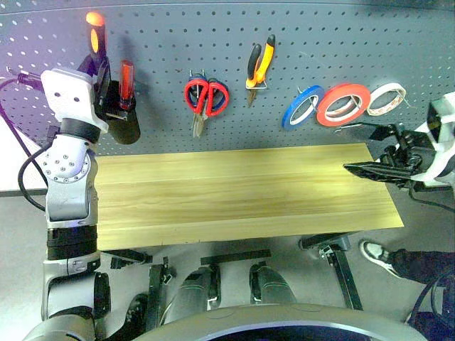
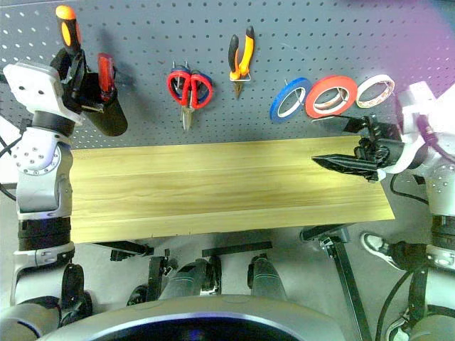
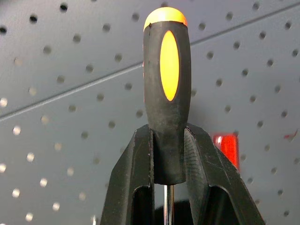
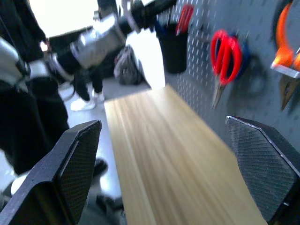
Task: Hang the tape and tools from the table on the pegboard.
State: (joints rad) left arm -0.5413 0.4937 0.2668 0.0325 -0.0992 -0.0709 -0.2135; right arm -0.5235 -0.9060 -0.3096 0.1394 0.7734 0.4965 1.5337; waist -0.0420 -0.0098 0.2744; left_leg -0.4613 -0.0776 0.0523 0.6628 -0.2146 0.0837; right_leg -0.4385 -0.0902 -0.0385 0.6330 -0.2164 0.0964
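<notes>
Left wrist view has my left fingers (image 3: 168, 187) clamped on the slim screwdriver (image 3: 167, 89) close to the pegboard (image 1: 156, 50), right fingers (image 4: 164, 173) spread empty above the surface (image 1: 234, 192), and a crooked approach could knock it loose.

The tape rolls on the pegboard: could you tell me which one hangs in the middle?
The orange-red tape ring, hanging between the blue roll and the beige-white roll.
</notes>
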